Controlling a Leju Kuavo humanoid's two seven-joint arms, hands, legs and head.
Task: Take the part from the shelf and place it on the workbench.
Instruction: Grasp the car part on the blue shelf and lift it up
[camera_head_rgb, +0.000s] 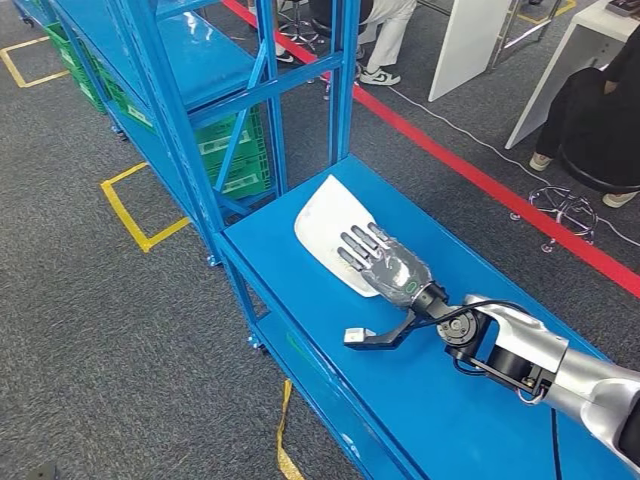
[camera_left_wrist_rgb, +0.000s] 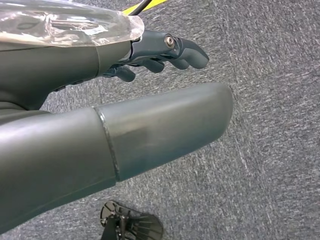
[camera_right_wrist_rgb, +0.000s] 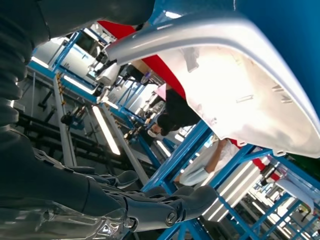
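On the far left of the head view, grey carpet (camera_head_rgb: 113, 330) carries a yellow taped outline (camera_head_rgb: 136, 215), and beside it stands the tall blue metal shelf rack (camera_head_rgb: 181, 110) with green plastic crates (camera_head_rgb: 241, 155) stacked on its lower level. Just right of the rack, the long blue metal shelf (camera_head_rgb: 302, 290) runs toward the near right corner. The white, flat, paddle-shaped plastic part (camera_head_rgb: 328, 225) lies on the shelf top near its far end. The right hand (camera_head_rgb: 381, 262), dark-fingered under a clear plastic wrap, rests over the near edge of the part with its fingers stretched out above the white surface, not touching it; they are not curled around it. The silver right arm (camera_head_rgb: 558, 370) enters from the lower right. In the right wrist view the part (camera_right_wrist_rgb: 241, 90) sits close against the blue shelf, with the hand's fingers (camera_right_wrist_rgb: 181, 202) extended apart from it. Past the shelf a red floor line (camera_head_rgb: 490, 185) crosses the carpet, and seated people (camera_head_rgb: 596, 120) show at the far right. The left hand (camera_left_wrist_rgb: 166, 52) hangs above carpet, fingers loosely curved and holding nothing.
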